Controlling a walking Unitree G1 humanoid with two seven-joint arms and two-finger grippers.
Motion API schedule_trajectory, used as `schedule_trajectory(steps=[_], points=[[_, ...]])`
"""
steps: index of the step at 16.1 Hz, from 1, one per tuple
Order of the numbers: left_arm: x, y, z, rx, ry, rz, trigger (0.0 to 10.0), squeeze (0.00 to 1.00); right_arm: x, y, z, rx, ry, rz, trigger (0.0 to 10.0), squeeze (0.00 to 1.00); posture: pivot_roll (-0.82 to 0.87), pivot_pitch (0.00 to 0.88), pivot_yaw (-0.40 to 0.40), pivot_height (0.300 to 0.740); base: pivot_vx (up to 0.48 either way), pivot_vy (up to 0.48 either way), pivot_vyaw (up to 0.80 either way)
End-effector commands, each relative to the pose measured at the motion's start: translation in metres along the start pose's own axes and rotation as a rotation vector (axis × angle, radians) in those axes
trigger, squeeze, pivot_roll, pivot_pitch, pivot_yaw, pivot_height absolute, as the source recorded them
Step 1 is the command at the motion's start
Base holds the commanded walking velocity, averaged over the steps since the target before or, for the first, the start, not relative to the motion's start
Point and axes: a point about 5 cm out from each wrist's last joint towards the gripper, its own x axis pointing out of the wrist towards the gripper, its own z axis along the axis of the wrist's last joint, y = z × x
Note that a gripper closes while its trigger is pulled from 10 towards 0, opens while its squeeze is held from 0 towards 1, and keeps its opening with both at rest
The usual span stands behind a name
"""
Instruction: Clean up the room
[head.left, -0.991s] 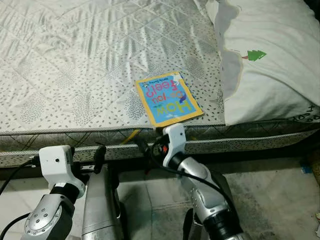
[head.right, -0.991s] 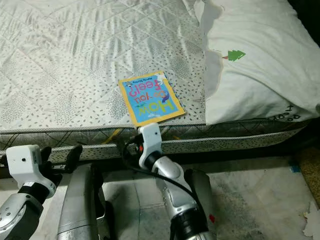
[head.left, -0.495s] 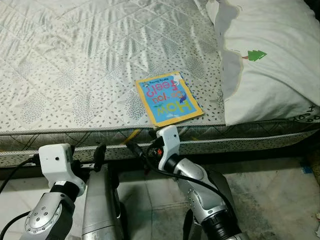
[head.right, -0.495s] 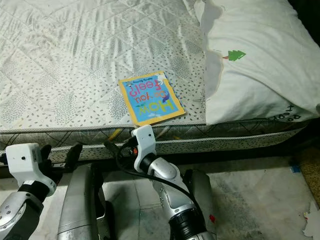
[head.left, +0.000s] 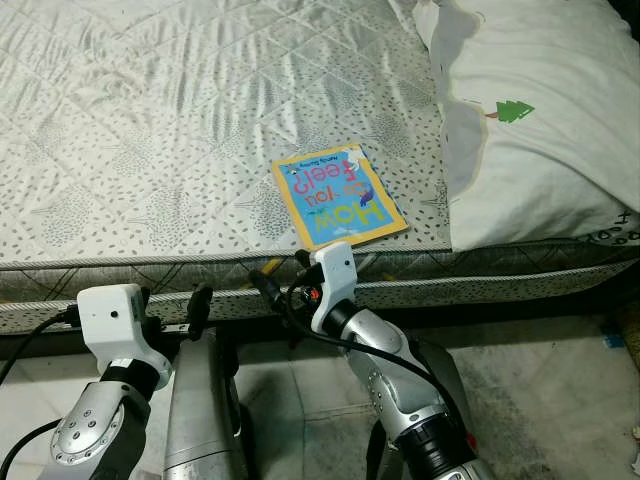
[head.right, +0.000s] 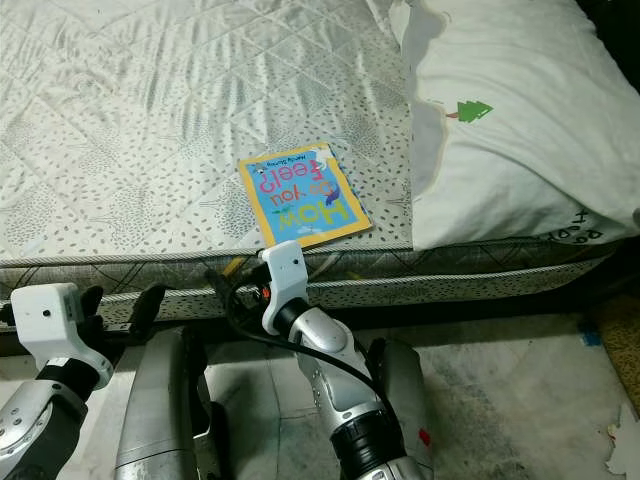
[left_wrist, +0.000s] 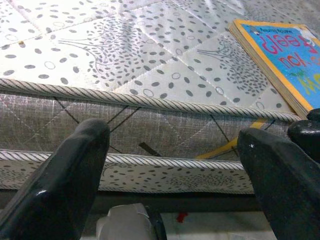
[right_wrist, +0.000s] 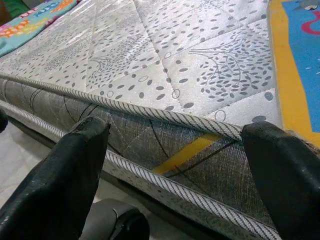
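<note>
Two wide-open grippers, left gripper and right gripper, face the quilted mattress bearing a book.

The right end effector is largely hidden behind its own white wrist housing in the head views. The book is cut off by the right wrist picture's edge. Its small top line of print is too small to read. The pillow runs past the picture's edge.
</note>
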Motion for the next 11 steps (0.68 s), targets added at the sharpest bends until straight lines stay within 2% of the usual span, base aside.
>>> schedule_trajectory(steps=[1,11], points=[[-0.003,0.004,-0.005,0.001,0.023,0.027,10.0,0.00,0.014,0.024,0.002,0.061,-0.027,0.042,10.0,0.00,0.12,0.281,-0.037,0.490,0.000,0.000,0.00],[-0.003,0.002,-0.005,0.001,0.017,0.026,10.0,0.00,0.030,0.040,0.007,0.027,-0.066,0.044,10.0,0.00,0.12,0.268,-0.046,0.490,0.000,0.000,0.00]])
